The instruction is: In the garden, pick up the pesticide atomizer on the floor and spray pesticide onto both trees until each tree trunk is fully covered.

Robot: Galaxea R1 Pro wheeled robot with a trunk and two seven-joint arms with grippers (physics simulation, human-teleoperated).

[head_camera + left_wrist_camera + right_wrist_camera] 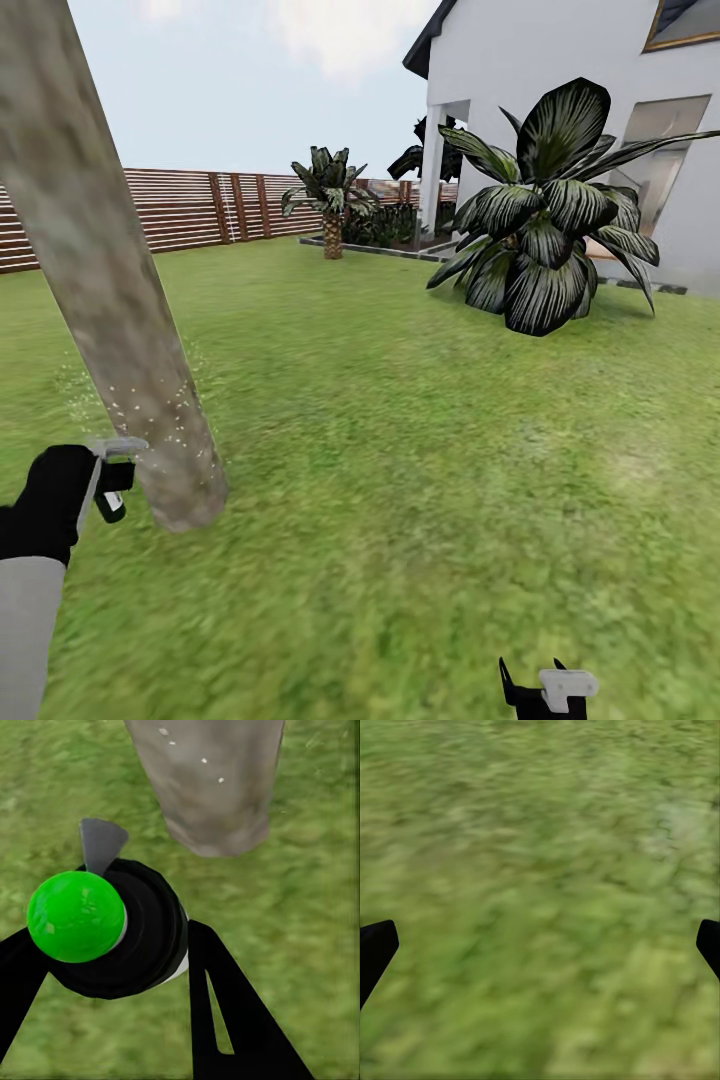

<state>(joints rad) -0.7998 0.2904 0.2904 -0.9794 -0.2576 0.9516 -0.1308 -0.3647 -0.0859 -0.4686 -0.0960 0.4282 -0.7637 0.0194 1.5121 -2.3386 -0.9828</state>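
A thick grey-brown tree trunk [120, 330] leans across the left of the head view and meets the grass lawn [420, 450] at its base. White pesticide specks [150, 412] dot its lower bark and drift just beside it. My left gripper [105, 485] is shut on the pesticide atomizer [142, 934], a black bottle with a green ball cap [75, 916] and a grey nozzle [122, 445] that stands clear of the trunk. In the left wrist view the tree trunk [214, 787] stands close ahead. Low over bare grass, my right gripper [540, 685] [540, 945] is open and holds nothing.
A big dark-leaved plant [545, 230] stands at the right in front of a white house [560, 70]. A small palm [330, 195] and a planting bed lie farther back. A brown slatted fence [200, 205] closes the lawn behind.
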